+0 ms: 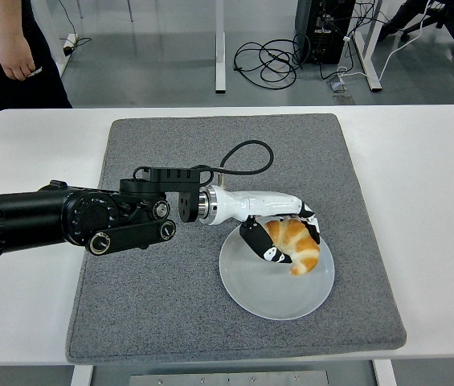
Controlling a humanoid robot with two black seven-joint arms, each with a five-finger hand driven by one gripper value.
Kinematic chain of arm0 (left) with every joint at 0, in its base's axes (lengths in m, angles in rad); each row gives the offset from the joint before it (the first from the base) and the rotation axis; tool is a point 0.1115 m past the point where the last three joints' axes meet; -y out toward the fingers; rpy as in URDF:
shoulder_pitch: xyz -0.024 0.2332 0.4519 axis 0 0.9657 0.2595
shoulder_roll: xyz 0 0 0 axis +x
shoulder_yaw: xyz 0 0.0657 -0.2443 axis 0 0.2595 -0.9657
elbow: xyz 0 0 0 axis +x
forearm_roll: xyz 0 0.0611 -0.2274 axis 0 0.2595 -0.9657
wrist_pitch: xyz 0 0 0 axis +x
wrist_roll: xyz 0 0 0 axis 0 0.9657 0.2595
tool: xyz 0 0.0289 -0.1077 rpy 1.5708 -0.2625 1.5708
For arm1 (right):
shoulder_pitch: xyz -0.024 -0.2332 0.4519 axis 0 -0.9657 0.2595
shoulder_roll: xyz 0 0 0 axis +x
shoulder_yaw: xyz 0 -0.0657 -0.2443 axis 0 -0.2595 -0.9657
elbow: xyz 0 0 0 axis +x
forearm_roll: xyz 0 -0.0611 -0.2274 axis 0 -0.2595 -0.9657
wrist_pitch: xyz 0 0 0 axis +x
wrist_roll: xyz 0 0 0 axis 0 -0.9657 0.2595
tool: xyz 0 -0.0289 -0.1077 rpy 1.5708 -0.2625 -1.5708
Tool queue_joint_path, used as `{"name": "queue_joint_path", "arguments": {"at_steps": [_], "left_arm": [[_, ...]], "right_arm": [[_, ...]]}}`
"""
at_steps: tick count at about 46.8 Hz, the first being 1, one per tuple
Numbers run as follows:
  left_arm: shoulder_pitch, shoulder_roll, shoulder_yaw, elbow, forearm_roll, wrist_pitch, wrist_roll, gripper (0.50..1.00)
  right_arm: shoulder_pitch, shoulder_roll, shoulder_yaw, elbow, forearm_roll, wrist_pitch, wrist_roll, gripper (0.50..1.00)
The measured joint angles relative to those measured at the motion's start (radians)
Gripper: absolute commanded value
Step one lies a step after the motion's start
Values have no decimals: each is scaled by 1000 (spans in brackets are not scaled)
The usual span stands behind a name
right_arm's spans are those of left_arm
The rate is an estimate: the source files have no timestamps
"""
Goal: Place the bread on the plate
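The left hand (285,238) was curled around the bread (295,244), a golden croissant-shaped piece, fingers wrapped over its far and near sides. It held the bread over the upper right part of the plate (251,287); whether the bread's lower tip already touched the plate surface could not be told. The pale plate sat on a grey mat (154,305) toward the mat's near right area, and the mat lay on the white tabletop (427,201). The black forearm reached in from the left, low across the mat. The right hand was out of view. A person (14,48) stood at the far left corner, away from the work.

Judging from this, the main risk lay in the release: the bread sat toward the plate's right rim, so if the fingers opened unevenly or dragged it while pulling away, it might roll off onto the mat. A finger could also nudge the plate.

No brand, label or legible writing showed anywhere.
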State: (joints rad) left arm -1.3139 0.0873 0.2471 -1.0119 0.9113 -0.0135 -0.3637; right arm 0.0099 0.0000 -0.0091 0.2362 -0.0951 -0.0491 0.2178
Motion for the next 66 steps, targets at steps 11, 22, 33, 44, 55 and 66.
{"name": "queue_joint_path", "arguments": {"at_steps": [11, 22, 33, 44, 55, 66], "left_arm": [[37, 0, 0, 13, 0, 0, -1, 500], [51, 0, 0, 24, -2, 0, -1, 500], [57, 1, -3, 24, -10, 0, 0, 500], [62, 1, -6, 24, -18, -1, 0, 575], [66, 4, -10, 24, -19, -3, 0, 746], [68, 6, -13, 22, -19, -2, 0, 819]], "right_arm": [[0, 0, 0, 0, 0, 0, 0, 1000], [0, 0, 0, 0, 0, 0, 0, 1000], [1, 0, 1, 0, 0, 0, 0, 1000], [1, 0, 0, 0, 0, 0, 0, 1000], [1, 0, 0, 1, 0, 0, 0, 1000], [1, 0, 0, 2, 0, 0, 0, 1000]]}}
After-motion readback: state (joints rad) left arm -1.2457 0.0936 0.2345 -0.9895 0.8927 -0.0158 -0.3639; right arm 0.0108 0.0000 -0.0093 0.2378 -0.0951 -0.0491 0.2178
